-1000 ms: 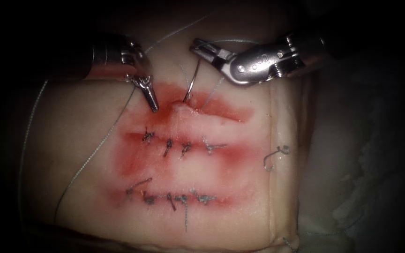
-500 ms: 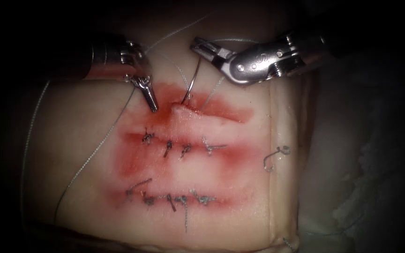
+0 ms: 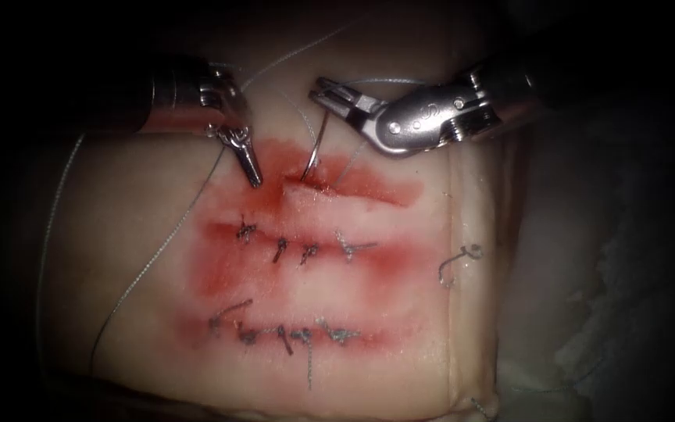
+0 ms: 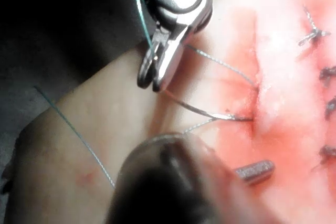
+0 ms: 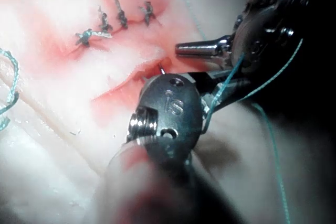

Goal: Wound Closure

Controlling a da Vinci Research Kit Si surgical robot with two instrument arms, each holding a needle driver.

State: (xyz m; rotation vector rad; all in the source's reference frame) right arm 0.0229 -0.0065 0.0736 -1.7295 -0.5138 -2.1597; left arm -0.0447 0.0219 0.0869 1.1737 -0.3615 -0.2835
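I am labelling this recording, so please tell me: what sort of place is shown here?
Probably a surgical training bench. The slab of tissue carries practice stitch rows; the right pincer holds the curved needle near its rear end, its point in the tissue; the left pincer holds nothing.

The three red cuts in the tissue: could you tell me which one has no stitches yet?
The top cut, nearest both tools; the needle stands in it, held by the right tool. The two lower cuts carry stitches.

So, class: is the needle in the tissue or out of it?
In. The needle is held near its rear end by the right tool, and its tip sinks into the tissue at the cut. The left tool holds nothing.
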